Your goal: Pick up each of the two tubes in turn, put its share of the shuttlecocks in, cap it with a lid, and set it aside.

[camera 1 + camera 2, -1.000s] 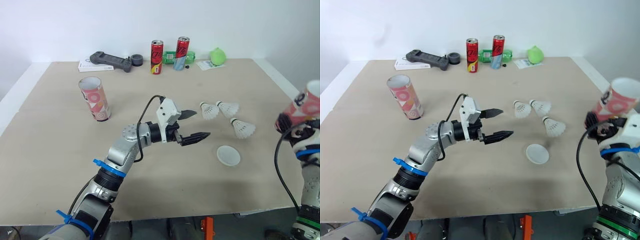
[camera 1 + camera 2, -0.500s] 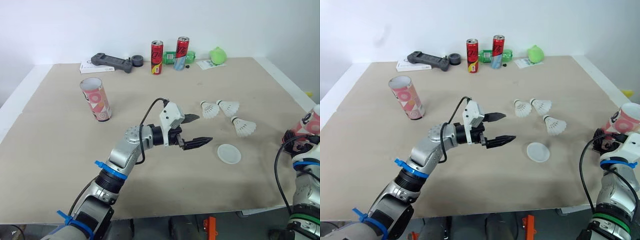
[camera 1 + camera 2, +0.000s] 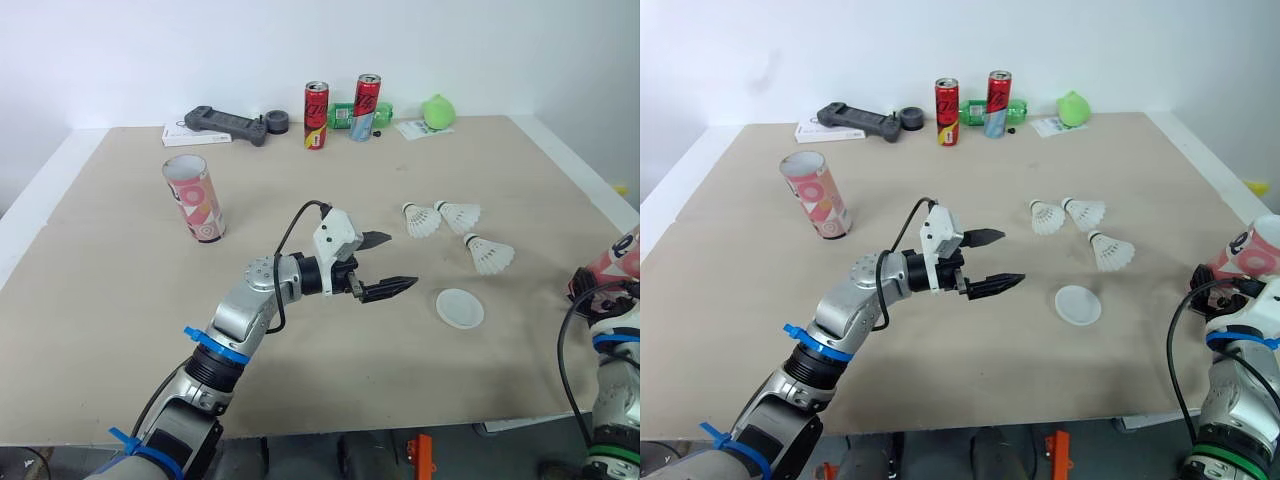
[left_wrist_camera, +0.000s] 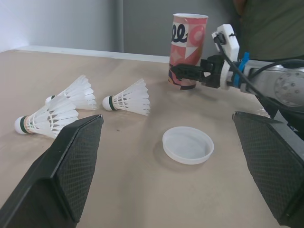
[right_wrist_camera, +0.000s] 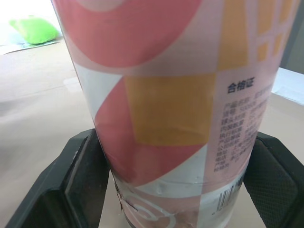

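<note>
Where the left claw [image 3: 385, 265] hung low over the beige table [image 3: 100, 300], its two black fingers stood well apart with nothing between them, tips aimed toward the robot's right. Bare tabletop lay on every side of it.

The right claw [image 4: 184, 75] sat off at the table's right edge, well apart from the left claw. It was clamped on a pink patterned tube [image 3: 1252, 250], one finger [image 5: 83, 183] pressed to each side of the tube's lower part. That tube was upright, open mouth up. Could not tell whether its base touched the table.

A second tube [image 3: 192, 197] of the same pattern stood upright with its open end up. It was well apart from the left claw, back past its wrist toward the robot's left and farther from the robot.

A black controller [image 3: 222, 123] and two red cans [image 3: 314, 115] [image 3: 365, 107] stood along the far edge, well away from both claws.

A white lid [image 3: 459, 307] lay flat, hollow side up, just beyond the left claw's fingertips. It was between the two claws, nearer the left one, and untouched.

Three shuttlecocks lay on their sides, cork ends toward the table's far left corner. The near shuttlecock [image 3: 420, 221] was just past the tip of the left claw's farther finger, and the middle shuttlecock [image 3: 458, 214] lay just beside it. The outer shuttlecock [image 3: 490, 256] lay beyond the lid, more toward the right claw. None touched a finger.
</note>
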